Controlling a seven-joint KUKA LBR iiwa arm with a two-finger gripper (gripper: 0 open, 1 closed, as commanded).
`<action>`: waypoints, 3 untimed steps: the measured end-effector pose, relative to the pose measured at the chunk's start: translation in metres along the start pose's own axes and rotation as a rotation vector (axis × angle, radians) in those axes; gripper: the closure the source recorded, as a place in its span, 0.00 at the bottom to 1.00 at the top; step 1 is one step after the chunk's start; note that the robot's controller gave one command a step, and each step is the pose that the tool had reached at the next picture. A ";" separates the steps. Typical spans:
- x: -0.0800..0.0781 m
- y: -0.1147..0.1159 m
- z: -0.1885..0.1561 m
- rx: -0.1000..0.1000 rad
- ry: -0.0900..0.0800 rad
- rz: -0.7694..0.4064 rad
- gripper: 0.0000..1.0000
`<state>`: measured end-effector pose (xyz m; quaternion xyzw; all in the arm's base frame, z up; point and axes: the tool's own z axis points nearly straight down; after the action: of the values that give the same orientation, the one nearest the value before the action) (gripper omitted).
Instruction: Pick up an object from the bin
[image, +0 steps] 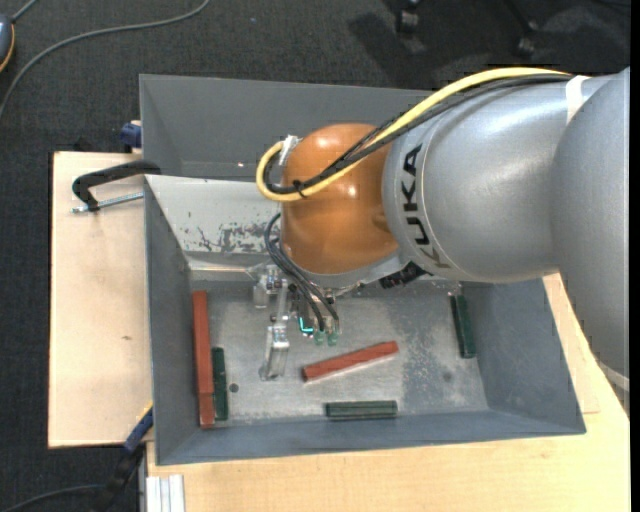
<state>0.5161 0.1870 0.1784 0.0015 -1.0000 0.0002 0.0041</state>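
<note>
Camera view: the gripper (272, 362), jaw spacing not discernible, hangs low inside the grey metal bin (168, 330), just left of a tilted red bar (350, 362), a dark green bar (360, 408) lying nearby.

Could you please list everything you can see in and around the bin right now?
red bars: 2, red, one along the left wall, one mid-floor just right of the tool
green bars: 3, dark green, one beside the left red bar, one near the front wall, one by the right wall
bin: 1, grey metal, centre of view
arm: 1, silver with orange cover and yellow cable, reaching in from the right
tool: 1, metal, low over the floor
</note>
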 end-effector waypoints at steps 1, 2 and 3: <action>0.008 0.003 0.092 0.001 0.000 -0.022 0.00; -0.023 -0.055 0.109 0.001 -0.010 -0.027 0.00; 0.004 -0.148 0.107 0.002 -0.011 -0.239 0.00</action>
<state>0.5115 0.0388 0.0715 0.1205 -0.9927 0.0009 -0.0013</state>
